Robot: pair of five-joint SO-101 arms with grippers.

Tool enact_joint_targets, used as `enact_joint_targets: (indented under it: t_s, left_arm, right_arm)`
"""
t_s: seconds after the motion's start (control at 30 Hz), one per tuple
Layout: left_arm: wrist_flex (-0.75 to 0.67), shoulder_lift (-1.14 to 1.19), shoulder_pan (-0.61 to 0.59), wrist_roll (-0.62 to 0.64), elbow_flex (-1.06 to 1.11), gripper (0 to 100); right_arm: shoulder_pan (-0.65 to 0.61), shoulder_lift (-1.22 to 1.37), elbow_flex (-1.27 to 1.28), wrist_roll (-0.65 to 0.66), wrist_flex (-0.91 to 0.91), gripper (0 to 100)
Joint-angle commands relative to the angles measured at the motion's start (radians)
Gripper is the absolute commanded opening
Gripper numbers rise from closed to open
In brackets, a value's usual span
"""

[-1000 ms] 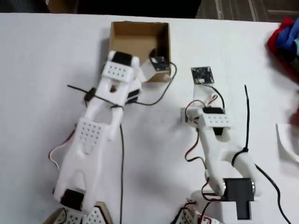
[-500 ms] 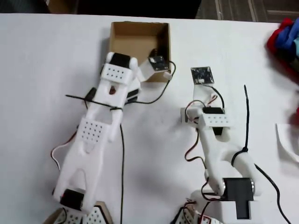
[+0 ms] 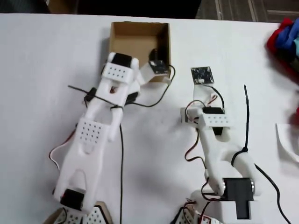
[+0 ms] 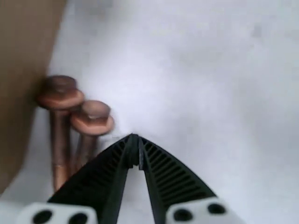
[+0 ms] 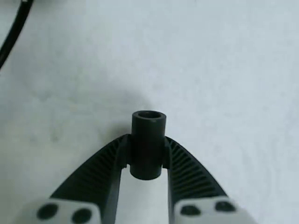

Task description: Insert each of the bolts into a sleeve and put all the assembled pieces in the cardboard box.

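Beside the cardboard box (image 3: 140,35) | left end effector (image 4: 134,138) clenched, shifted slightly | right end effector (image 5: 145,143) grasping sleeve (image 5: 148,125)

Open counter (image 5: 224,60) ahead of and to both sides of the right gripper (image 5: 145,142), with just a black cable (image 5: 10,35) lying well apart. Tight beside the left gripper (image 4: 134,139): two bolts (image 4: 93,119) lying close on one side, cardboard wall (image 4: 21,60) just beyond them; bare counter on the other side.

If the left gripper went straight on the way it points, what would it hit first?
Probably the bare table; the left gripper points past the two bolts, which lie off to one side, though depth is unclear.
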Motion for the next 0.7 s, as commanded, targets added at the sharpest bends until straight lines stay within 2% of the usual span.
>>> enact_joint_targets:
  t_s: [0.0,0.13,0.33,0.4,0.57,0.67]
  left_arm:
    - [0.017,-0.161,0.057,0.005,0.2,2]
    - [-0.002,-0.336,0.1,-0.003,0.383,2]
    - [-0.094,-0.371,0.012,-0.003,0.354,3]
    - [-0.1,-0.345,-0.021,-0.003,0.323,7]
    - [-0.098,-0.272,-0.074,-0.003,0.202,27]
    - [-0.143,-0.222,-0.083,-0.005,0.11,27]
  right_arm:
    - [-0.002,-0.062,-0.008,-0.008,-0.019,1.9]
    - [-0.002,-0.062,-0.008,-0.008,-0.021,1.9]
    - [-0.002,-0.062,-0.008,-0.008,-0.021,1.9]
    - [-0.002,-0.062,-0.008,-0.008,-0.021,1.9]
    - [-0.002,-0.062,-0.008,-0.006,-0.021,1.9]
    - [-0.002,-0.062,-0.008,-0.005,-0.021,1.9]
